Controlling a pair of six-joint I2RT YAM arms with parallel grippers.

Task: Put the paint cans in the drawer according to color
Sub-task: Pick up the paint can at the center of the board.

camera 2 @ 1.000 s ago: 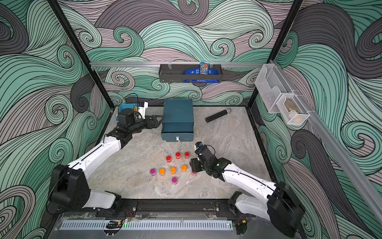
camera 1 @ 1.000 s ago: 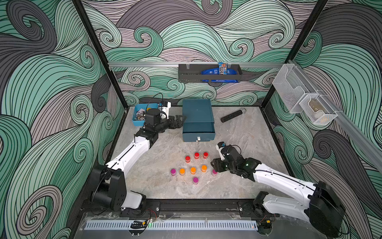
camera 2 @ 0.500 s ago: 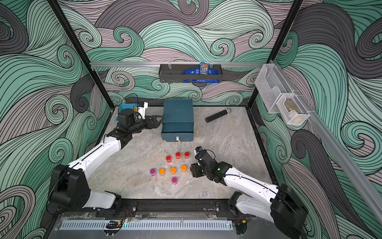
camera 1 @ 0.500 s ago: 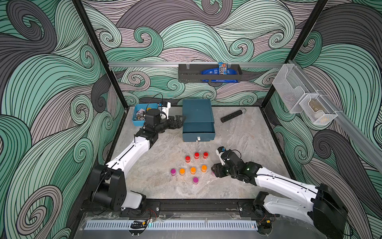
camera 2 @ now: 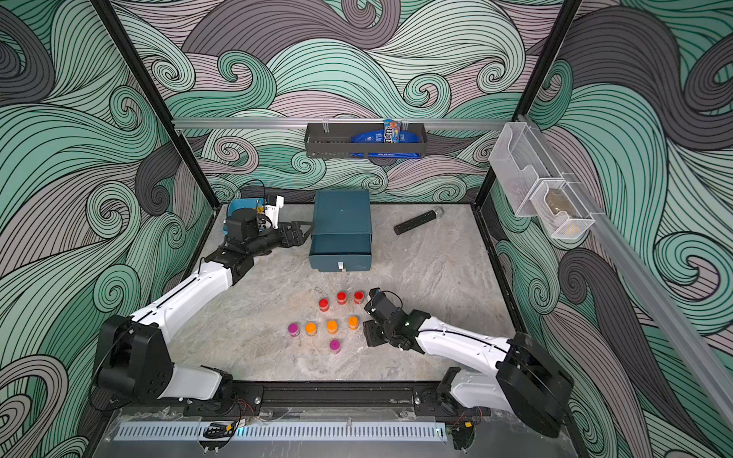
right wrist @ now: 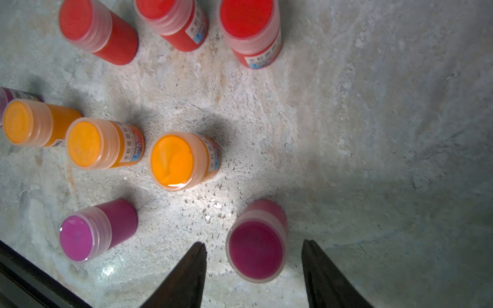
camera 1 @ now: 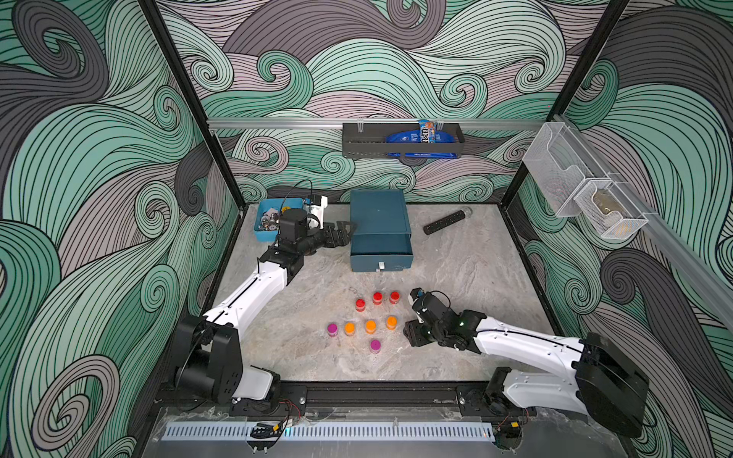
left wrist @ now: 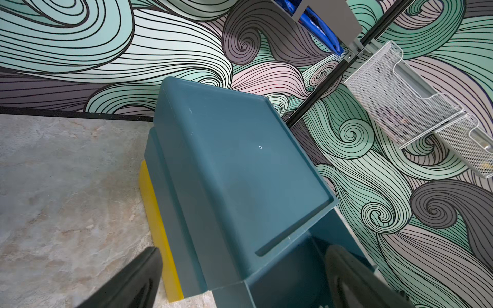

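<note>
Drawn back toward the table's front edge over the last second, the right gripper (right wrist: pixel 253 244) now stands over a pink can (right wrist: pixel 255 250); the left arm has not shifted. The right gripper's two dark fingers (right wrist: pixel 186 280) are partly spread, one on each side of the can's lid. A sliver of table (right wrist: pixel 373 133) shows on both sides, so they pinch nothing.

Only the right wrist view shows this can; in both top views the gripper hides it. There, just a second pink can (camera 1: pixel 375 345) and a third pink can (camera 1: pixel 332 329) appear beside the row of orange cans (camera 1: pixel 370 326). The red cans (camera 1: pixel 377 298) stand in a row nearer the chest. Every can stands upright on the table, long axis vertical, lid up.

The left gripper (left wrist: pixel 244 248) has its fingers spread wide and holds nothing. One finger hangs over the table and the other over the open drawer (left wrist: pixel 293 280), straddling the chest's side wall; whether they touch it I cannot tell.

The drawer chest (camera 1: pixel 378 214) lies with its long axis front to back. Its open drawer is pulled out toward the cans, white tab (camera 1: pixel 380 265) facing the front. The left wrist view alone shows a yellow strip (left wrist: pixel 157 221) along the chest's foot.
</note>
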